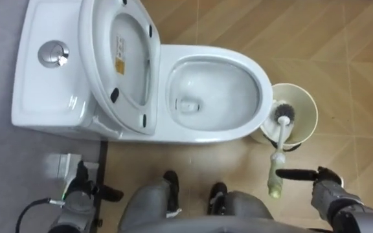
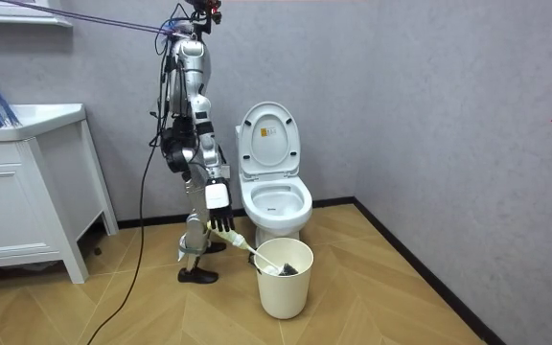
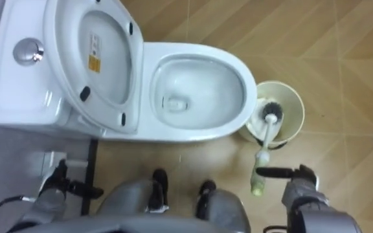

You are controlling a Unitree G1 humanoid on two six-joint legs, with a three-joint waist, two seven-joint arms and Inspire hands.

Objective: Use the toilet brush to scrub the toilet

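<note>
- White ceramic toilet (image 1: 173,126) lies sideways across the eye views. Tank (image 1: 44,90) is at 9 o'clock and the open bowl (image 1: 215,90) is at centre.
- Seat and lid (image 1: 125,65) are both raised and lean back over the tank. The chrome flush button (image 1: 53,54) sits at 10 o'clock on the tank top.
- A cream bin (image 1: 306,103) stands on the wood-pattern floor (image 1: 342,52) at 3 o'clock of the bowl, touching or just beside the bowl's front.
- The toilet brush (image 1: 278,152) is in that bin, not in the bowl. Its dark bristle head (image 1: 283,114) is down inside. The white handle leans out over the rim toward 6 o'clock, with the pale grip end lowest.
- Right hand (image 1: 326,188) is at 4 o'clock. Its fingers (image 1: 296,173) are stretched out straight toward 9 o'clock, with the tips reaching the handle near its grip end. They are not wrapped round it, so no closed hold is visible.
- Left hand (image 1: 79,194) is at 7 o'clock, low beside the tank. Its fingers are loosely spread and hold nothing.
- In the room view the robot stands upright at the toilet's side, on the room view's left of it. The bin is in front of the toilet, and the brush slants from the bin up to the lowered right hand.
- A white cabinet (image 2: 17,192) stands at 9 o'clock in the room view, well apart from the robot.
</note>
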